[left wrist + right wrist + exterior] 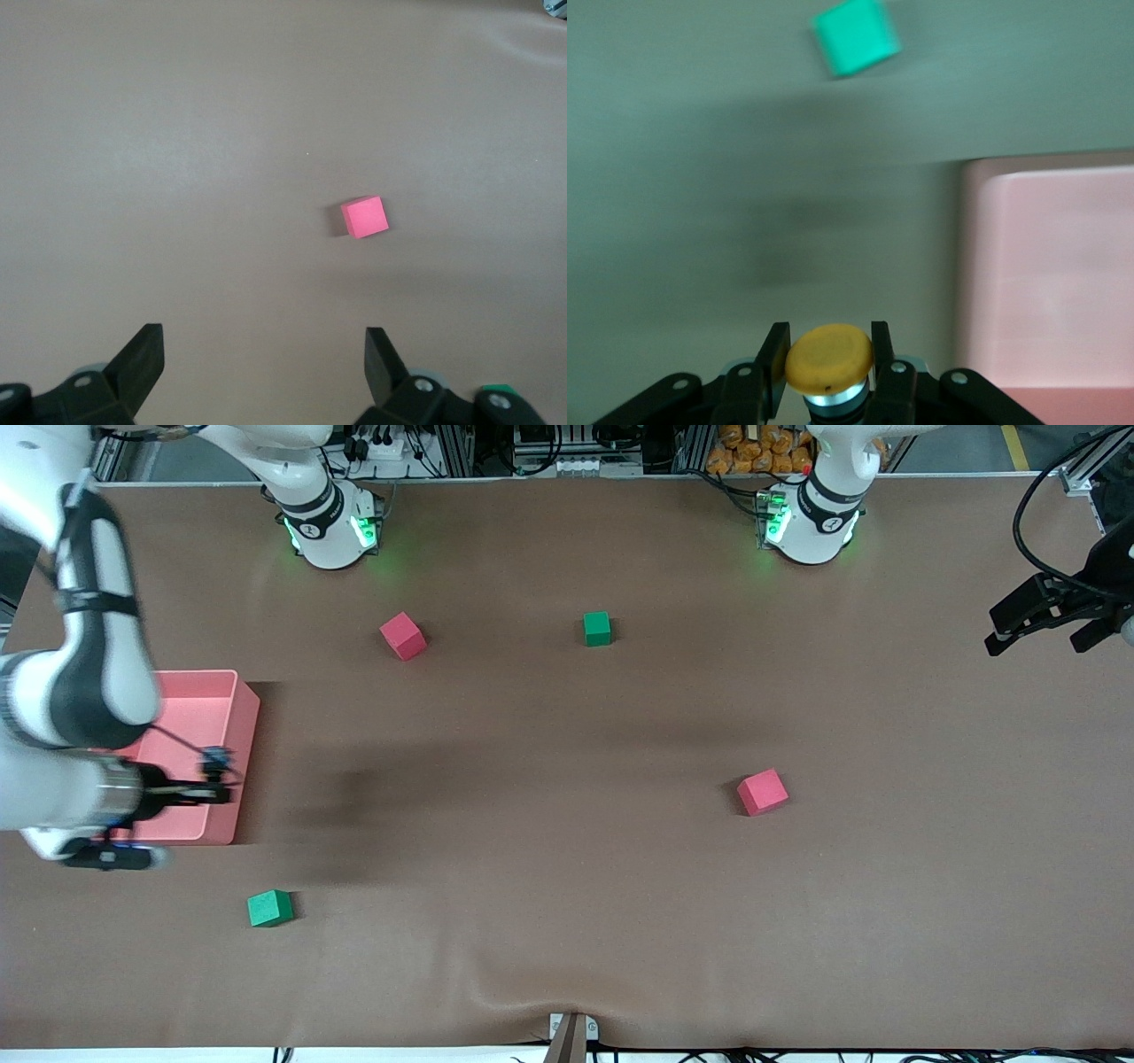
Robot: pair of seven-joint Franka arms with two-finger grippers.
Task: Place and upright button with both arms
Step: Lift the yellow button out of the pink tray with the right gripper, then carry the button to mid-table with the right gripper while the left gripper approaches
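1. Right end effector [213,778] hung over the pink bin [239,717], clenched on the button [829,358], orange cap showing between the fingers.
2. Left end effector [264,367] waited released above the desk [567,886] at the left arm's end; a red cube [365,217] lay below.

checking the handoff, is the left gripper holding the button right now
No: the left gripper hangs open and empty over bare table near a red cube, while the button sits clamped in the right gripper.
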